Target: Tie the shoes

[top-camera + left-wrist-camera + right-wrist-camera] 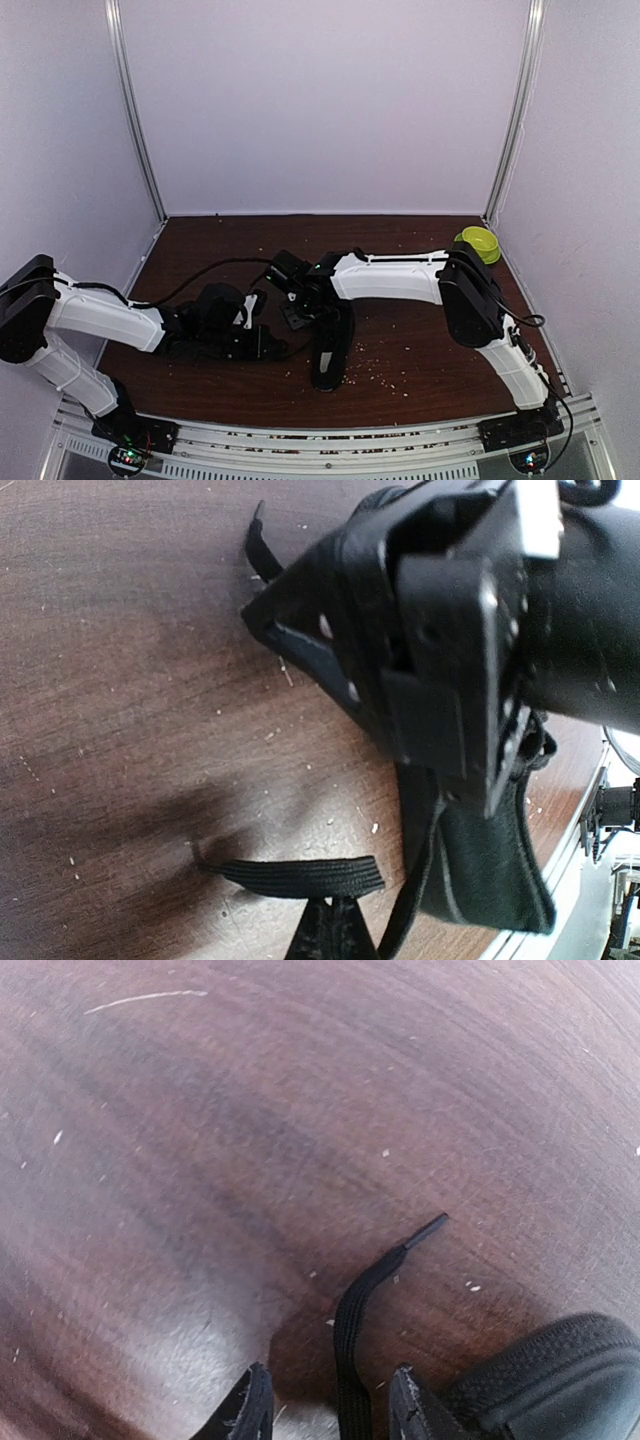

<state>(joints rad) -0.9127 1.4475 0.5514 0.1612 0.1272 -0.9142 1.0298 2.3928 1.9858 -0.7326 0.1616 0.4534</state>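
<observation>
**Loose lace lying between right pincer's jaws**

The sneaker is lying mid-bench, long axis running 12 to 6. The farther right pincer is straddling the lace, half-narrowed, not pinching, with the lace tip pointing to 1 o'clock. The left pincer is sitting shut on the other lace.

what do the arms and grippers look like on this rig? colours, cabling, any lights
Matching pair: the left arm and right arm have white link shells and bulky black joint housings. The left gripper and right gripper are all black with tapered fingertips. A thin black cable loops off the left arm. The black bases carry small green and red lights.
</observation>
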